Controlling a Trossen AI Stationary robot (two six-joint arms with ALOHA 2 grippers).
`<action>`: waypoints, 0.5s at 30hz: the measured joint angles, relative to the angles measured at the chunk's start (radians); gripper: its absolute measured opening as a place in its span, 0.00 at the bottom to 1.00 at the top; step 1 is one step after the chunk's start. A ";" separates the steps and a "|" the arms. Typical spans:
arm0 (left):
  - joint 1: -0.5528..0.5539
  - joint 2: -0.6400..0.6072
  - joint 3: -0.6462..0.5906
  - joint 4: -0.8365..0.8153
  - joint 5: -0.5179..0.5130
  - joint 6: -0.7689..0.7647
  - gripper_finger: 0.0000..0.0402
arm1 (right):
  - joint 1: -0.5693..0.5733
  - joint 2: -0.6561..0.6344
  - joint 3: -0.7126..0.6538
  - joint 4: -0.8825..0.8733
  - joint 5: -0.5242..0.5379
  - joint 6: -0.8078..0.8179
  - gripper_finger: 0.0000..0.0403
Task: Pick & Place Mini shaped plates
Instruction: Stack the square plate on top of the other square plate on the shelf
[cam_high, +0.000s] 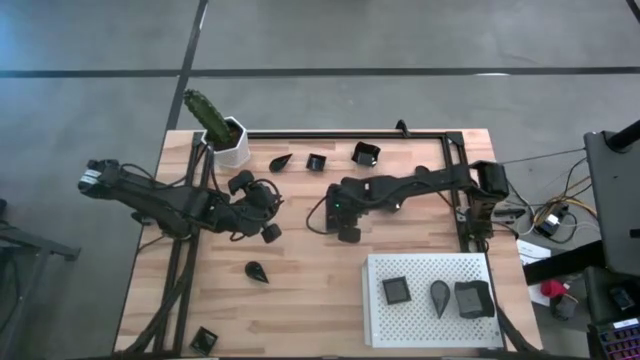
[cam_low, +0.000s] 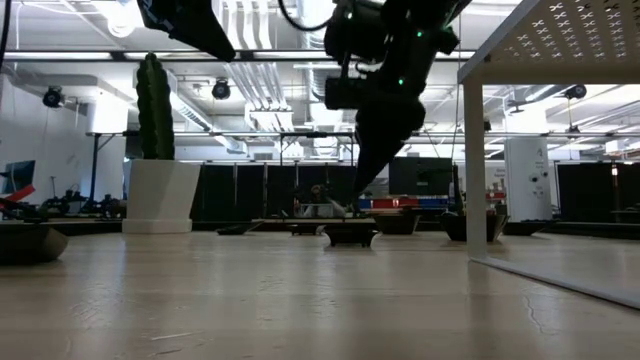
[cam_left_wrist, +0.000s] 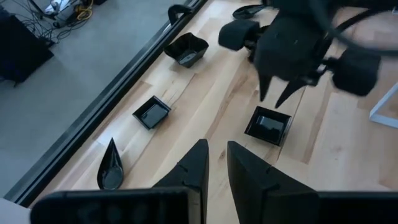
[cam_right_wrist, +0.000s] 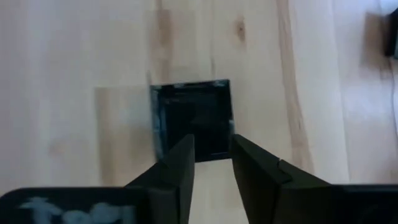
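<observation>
The right gripper (cam_right_wrist: 211, 152) hangs over the middle of the wooden worktop (cam_high: 310, 290), pointing down at a small square plate (cam_right_wrist: 191, 118). Its fingers (cam_right_wrist: 177, 162) are a little way apart, with a narrow gap between them, and they hold nothing. The plate sits flat on the wood just under the fingertips — the tips are still a little way above the plate, and they do not touch it.

The left gripper (cam_left_wrist: 214, 165) waits close by, on the left side of the worktop. Its fingers stand a small way apart too, and they are empty. From its own camera you can see the right gripper above that same square plate (cam_left_wrist: 268, 124).

More little dark plates lie around. Near the far edge there is a leaf plate (cam_high: 281, 161), a square plate (cam_high: 316, 162) and a deeper square plate (cam_high: 365, 153). Another leaf plate (cam_high: 257, 271) lies nearer the front, and one more square plate (cam_high: 204, 339) sits at the front left corner.

A white tray (cam_high: 385, 325) full of tiny holes stands at the front right. On it rest three plates — a square one (cam_high: 396, 291), a leaf one (cam_high: 440, 296) and a bigger square one (cam_high: 473, 299).

A cactus in a white pot (cam_high: 232, 143) stands at the far left corner.
</observation>
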 joint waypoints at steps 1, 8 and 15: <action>0.000 0.000 0.000 0.000 0.000 0.000 0.13 | -0.007 0.010 0.000 0.006 0.006 -0.001 0.27; 0.000 0.000 0.000 0.000 0.000 0.000 0.13 | -0.066 0.045 0.000 0.027 -0.001 -0.001 0.30; 0.000 0.001 0.000 -0.001 0.000 0.000 0.13 | -0.091 0.088 0.000 0.068 -0.085 -0.004 0.28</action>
